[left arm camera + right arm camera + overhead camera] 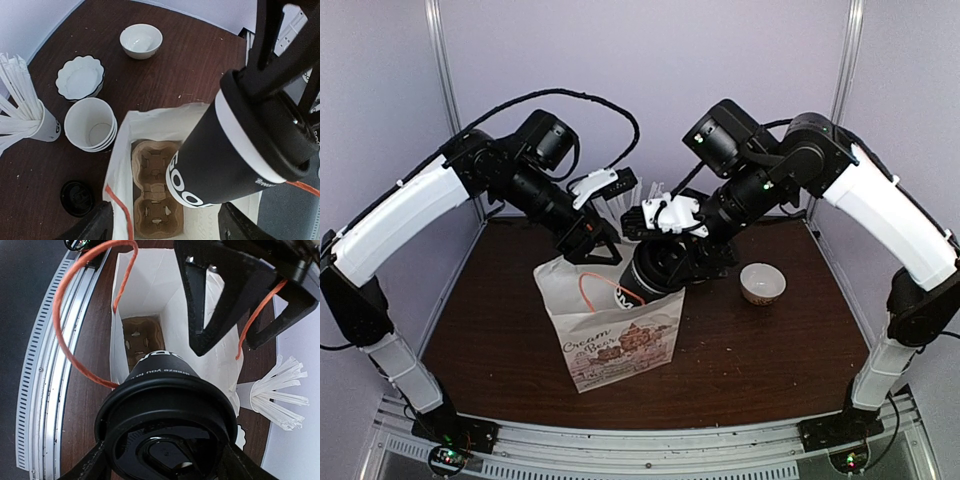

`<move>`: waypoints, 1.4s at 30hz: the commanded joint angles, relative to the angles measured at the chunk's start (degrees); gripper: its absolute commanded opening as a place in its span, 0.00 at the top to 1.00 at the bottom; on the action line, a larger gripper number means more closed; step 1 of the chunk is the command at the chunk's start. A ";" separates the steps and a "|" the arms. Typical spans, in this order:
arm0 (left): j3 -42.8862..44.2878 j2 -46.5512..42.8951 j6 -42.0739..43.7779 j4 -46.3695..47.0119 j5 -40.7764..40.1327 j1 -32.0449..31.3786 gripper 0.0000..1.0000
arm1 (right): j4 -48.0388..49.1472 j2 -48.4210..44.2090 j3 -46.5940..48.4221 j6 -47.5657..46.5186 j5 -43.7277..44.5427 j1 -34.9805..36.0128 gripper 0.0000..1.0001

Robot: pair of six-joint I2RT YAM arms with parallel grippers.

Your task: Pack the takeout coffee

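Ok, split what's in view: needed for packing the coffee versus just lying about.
Job: coffee, bag, carrier inside it.
Lying about: bowl, scalloped dish, white cups, straws, loose lid.

Materials: matt black paper cup (210,160), white lettering, smooth black plastic lid (165,425).
Matt white paper bag (155,122); inside it, rough brown pulp-card tray (152,200).
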 commanded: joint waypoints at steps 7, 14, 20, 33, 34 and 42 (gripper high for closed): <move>-7.89 -11.87 -5.46 15.01 -1.01 -0.11 0.08 | 1.96 -1.06 -3.02 -0.76 8.20 3.95 0.32; -6.19 -10.34 -12.27 14.32 2.04 -0.09 0.07 | 1.99 -0.53 -3.29 -1.13 9.00 4.46 0.32; -4.82 -7.80 -13.50 9.74 -2.21 0.00 0.08 | 1.71 0.16 -2.62 -1.13 8.65 4.63 0.33; 4.35 -4.13 -18.36 -8.43 -4.80 0.24 0.11 | 1.72 2.84 2.33 -0.78 7.99 4.73 0.33; 4.20 -4.56 -18.41 -9.00 -4.55 0.24 0.11 | 1.67 3.20 2.64 -0.85 7.99 4.75 0.33; 3.24 -7.56 -17.27 -13.02 -0.96 3.69 0.25 | 2.66 5.20 4.15 -1.28 8.36 4.73 0.33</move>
